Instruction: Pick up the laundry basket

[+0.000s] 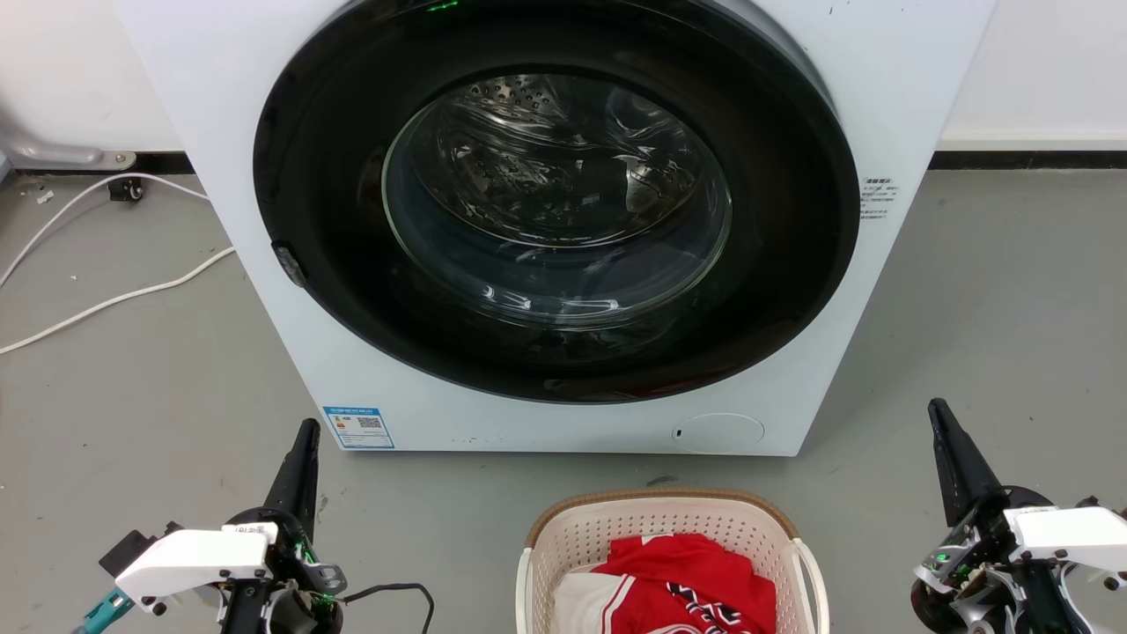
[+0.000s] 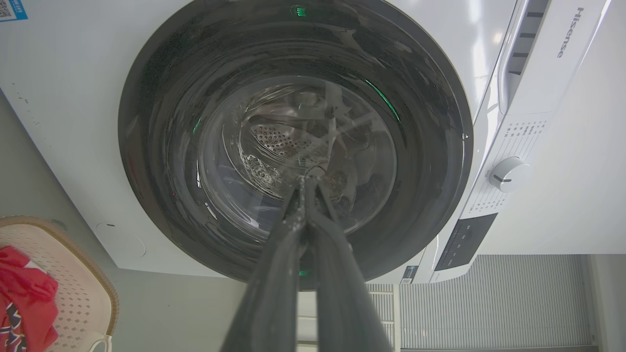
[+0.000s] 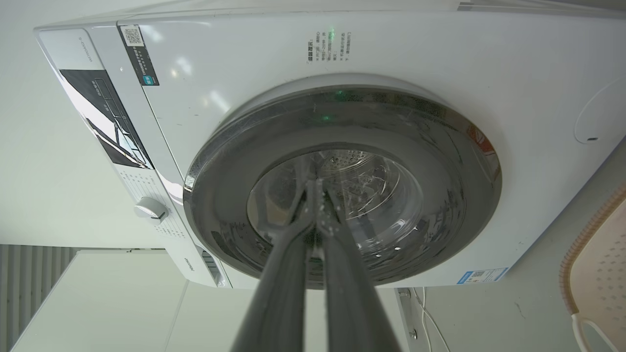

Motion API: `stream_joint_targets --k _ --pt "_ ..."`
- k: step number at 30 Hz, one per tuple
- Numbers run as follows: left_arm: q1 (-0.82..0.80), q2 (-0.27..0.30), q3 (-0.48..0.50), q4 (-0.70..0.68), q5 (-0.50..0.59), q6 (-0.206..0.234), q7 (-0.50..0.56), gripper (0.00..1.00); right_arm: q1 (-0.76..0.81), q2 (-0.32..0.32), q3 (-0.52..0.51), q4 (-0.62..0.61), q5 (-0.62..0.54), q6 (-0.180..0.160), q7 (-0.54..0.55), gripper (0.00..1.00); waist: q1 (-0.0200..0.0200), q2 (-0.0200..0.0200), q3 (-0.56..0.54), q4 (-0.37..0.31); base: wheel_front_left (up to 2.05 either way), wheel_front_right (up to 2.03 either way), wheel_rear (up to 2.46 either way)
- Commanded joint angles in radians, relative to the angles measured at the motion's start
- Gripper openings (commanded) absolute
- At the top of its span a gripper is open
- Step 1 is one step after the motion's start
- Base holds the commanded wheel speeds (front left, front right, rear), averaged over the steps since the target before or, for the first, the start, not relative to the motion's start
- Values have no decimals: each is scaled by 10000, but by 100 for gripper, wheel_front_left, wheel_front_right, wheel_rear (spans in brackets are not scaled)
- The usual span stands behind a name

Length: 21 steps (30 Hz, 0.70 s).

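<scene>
The cream laundry basket (image 1: 572,541) with its brown rim sits on the floor at the bottom middle of the head view, holding red and white clothes (image 1: 678,581). White loop handles show on its sides. My left gripper (image 1: 304,445) is to its left, fingers together with nothing between them. My right gripper (image 1: 940,423) is to its right, also shut and empty. Both are apart from the basket. In the left wrist view the basket (image 2: 73,288) lies at the lower left and the fingertips (image 2: 304,182) meet. The right wrist view shows the basket (image 3: 601,274) at the right edge.
A white front-loading washer (image 1: 880,106) with a dark round door (image 1: 555,202) stands just behind the basket. White cables (image 1: 114,299) lie on the grey floor at the left. Open floor lies on either side of the basket.
</scene>
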<state>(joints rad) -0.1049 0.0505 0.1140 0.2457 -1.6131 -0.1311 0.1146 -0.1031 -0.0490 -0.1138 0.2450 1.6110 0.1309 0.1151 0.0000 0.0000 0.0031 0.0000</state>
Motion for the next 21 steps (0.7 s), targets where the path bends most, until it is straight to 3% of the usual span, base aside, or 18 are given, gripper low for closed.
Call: stream_joint_targets --k 1,13,14,21 --pt "-74 -13 19 2 -2 -26 25 0 -106 -23 -3 2 39 -3 14 0 0 0 0 0 0 0 0" --pt "-74 -13 19 2 0 -26 24 0 -106 -23 -3 2 40 -3 14 0 0 0 0 0 0 0 0" --pt "0 0 0 0 0 0 0 100 0 0 0 0 0 0 0 100 0 0 0 0 0 0 0" --pt "159 -16 -70 17 149 4 -236 100 190 12 43 105 -203 -2 -233 100 0 0 6 -2 0 0 0"
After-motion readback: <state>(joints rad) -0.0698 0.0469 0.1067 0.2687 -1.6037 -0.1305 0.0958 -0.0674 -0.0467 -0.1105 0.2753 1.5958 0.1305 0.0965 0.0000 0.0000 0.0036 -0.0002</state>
